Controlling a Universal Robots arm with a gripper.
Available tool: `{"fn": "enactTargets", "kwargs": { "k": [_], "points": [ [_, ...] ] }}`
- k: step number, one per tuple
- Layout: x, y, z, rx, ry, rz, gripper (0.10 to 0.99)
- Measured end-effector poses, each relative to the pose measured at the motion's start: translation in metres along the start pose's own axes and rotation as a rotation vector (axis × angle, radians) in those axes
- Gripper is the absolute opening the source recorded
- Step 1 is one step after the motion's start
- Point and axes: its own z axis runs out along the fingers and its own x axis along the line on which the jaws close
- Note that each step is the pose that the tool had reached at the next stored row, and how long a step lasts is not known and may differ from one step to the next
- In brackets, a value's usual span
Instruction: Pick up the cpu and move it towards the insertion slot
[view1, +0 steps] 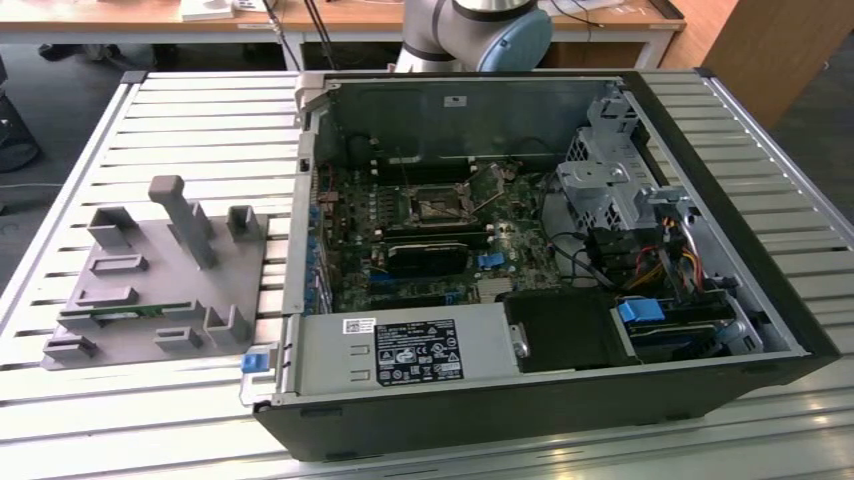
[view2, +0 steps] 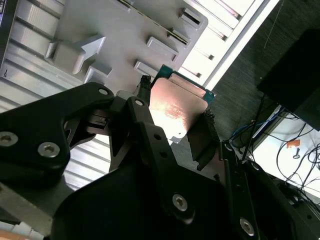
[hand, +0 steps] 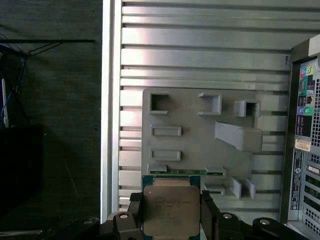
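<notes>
Two fingers (hand: 207, 215) of the gripper (hand: 171, 216) clamp the cpu (hand: 171, 207), hiding its side edges.

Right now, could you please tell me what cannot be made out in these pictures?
cpu: underside hidden in both wrist views; the gripper shut on it covers its sides.
insertion slot: too small in the exterior view to see its contacts.
grey tray: one edge hidden behind the cpu, first wrist view.
</notes>
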Motion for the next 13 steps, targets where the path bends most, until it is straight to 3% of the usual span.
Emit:
{"fn": "enactTargets", "kwargs": {
  "k": [11,13],
  "points": [
    [0.0001,0.0001,-0.0174,0.001,0.0,0.0,0.545],
    [0.0001,0.0001,-0.0188,-0.007,-0.0003,0.0,0.545]
  ]
}}
